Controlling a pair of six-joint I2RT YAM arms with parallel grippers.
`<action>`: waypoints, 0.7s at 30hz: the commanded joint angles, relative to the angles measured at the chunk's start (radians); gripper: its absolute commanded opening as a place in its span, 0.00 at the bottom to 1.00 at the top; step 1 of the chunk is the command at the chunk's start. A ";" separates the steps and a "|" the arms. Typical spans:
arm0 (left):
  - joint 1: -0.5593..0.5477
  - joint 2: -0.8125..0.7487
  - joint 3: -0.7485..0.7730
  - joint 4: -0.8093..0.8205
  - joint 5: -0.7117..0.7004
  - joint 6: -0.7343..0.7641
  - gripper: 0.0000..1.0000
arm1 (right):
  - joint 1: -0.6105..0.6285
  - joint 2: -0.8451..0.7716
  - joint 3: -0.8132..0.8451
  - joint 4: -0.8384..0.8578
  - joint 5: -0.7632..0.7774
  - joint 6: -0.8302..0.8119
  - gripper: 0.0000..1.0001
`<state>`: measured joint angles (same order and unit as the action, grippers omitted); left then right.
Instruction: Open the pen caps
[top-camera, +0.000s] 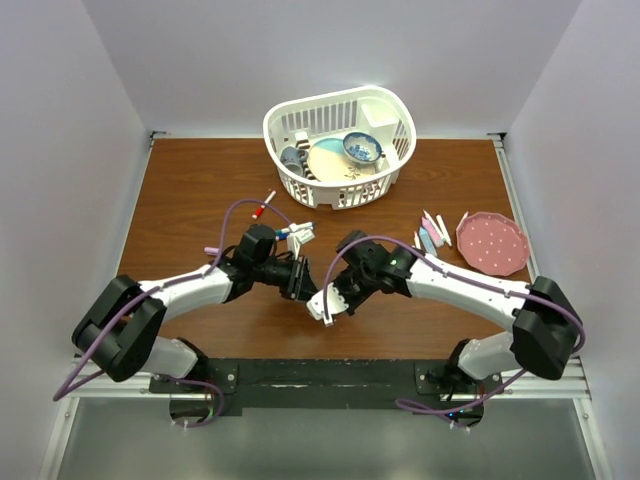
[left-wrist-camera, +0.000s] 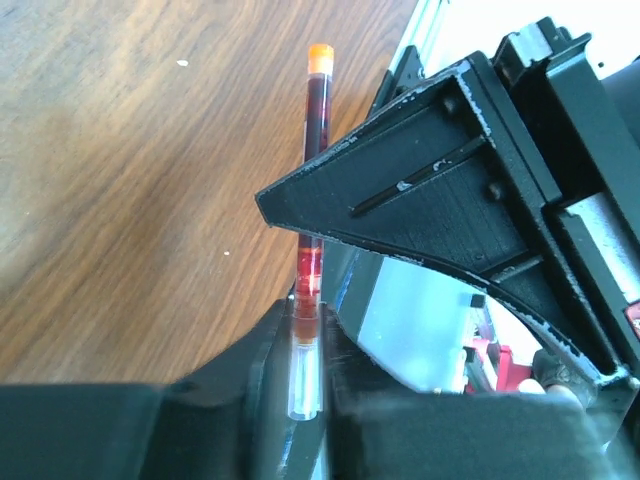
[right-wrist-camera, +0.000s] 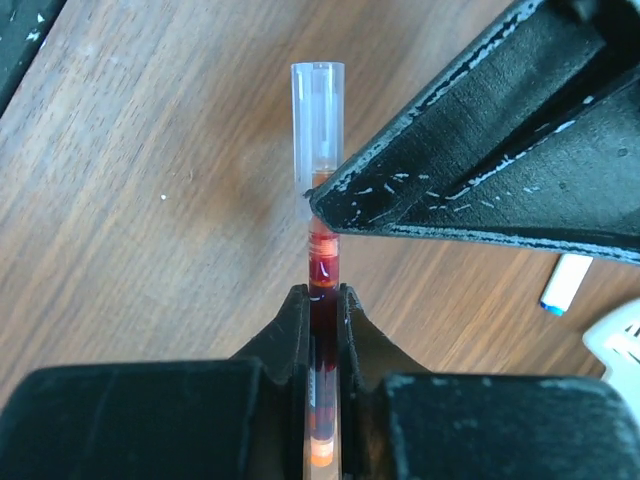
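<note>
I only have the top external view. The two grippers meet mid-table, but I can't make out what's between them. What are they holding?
Observer: One pen with a red barrel, gripped from both sides.
Operator: Which side has the cap?
Observer: The clear cap is pinched in the left gripper.
Operator: And the other one?
Observer: The right gripper is shut on the barrel, near its orange end.
</note>
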<state>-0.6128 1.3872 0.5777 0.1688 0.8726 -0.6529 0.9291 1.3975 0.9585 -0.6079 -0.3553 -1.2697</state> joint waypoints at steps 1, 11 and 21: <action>0.007 -0.086 0.034 0.086 -0.038 -0.056 0.40 | -0.010 -0.092 -0.055 0.048 -0.030 0.092 0.00; 0.045 -0.310 -0.051 0.271 -0.516 -0.222 0.91 | -0.302 -0.244 -0.090 0.250 -0.231 0.752 0.00; -0.108 -0.235 0.042 0.100 -1.039 -0.677 0.87 | -0.305 -0.239 -0.144 0.514 -0.033 1.116 0.00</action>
<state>-0.6548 1.1320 0.5468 0.3531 0.1051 -1.1534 0.6220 1.1656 0.8330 -0.2562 -0.4801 -0.3653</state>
